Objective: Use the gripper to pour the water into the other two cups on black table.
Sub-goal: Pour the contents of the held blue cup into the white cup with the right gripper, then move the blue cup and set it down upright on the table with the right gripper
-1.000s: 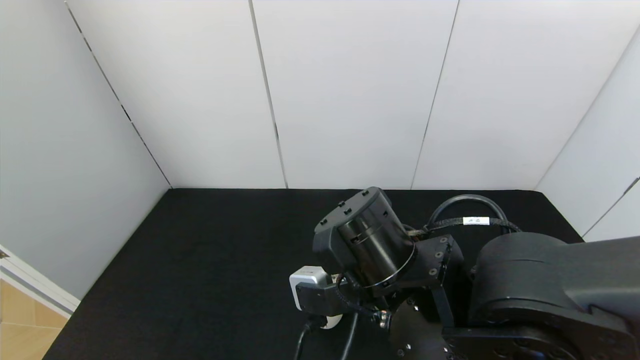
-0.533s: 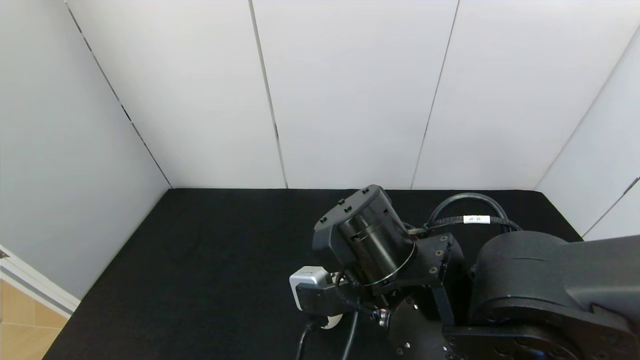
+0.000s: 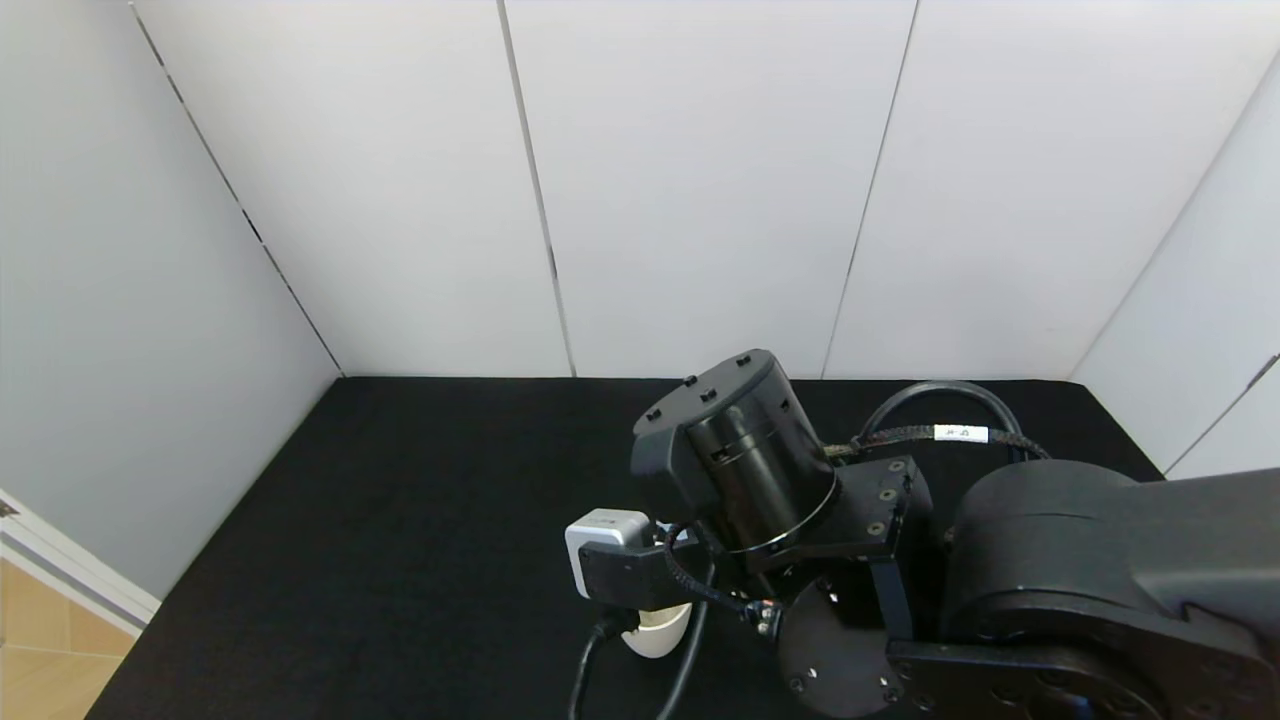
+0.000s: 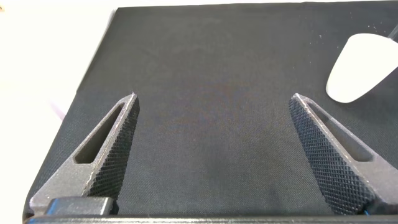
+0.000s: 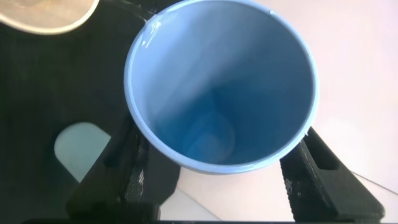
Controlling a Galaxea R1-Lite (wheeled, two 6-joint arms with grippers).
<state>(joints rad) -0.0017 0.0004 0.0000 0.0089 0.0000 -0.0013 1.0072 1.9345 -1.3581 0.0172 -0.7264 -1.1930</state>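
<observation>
My right gripper (image 5: 221, 155) is shut on a pale periwinkle-blue cup (image 5: 221, 81), one finger on each side of its wall. The cup is tipped; its inside shows only a faint round glint at the bottom. The cream-white cup (image 5: 46, 14) shows by its rim just beyond the blue cup. A mint-green patch (image 5: 81, 149) shows behind one finger. In the head view the right arm hides the gripper. Only its white box (image 3: 600, 535) shows, with the cream-white cup (image 3: 655, 632) standing under it on the black table (image 3: 400, 500). My left gripper (image 4: 214, 99) is open and empty over the table.
White panel walls close the table at the back and on both sides. The table's left edge (image 3: 215, 540) runs along the left wall. In the left wrist view the cream-white cup (image 4: 360, 68) is far off to one side of the open fingers.
My right wrist has barely moved. Its white box has moved just a little left and up. More of the cream-white cup shows beneath it.
</observation>
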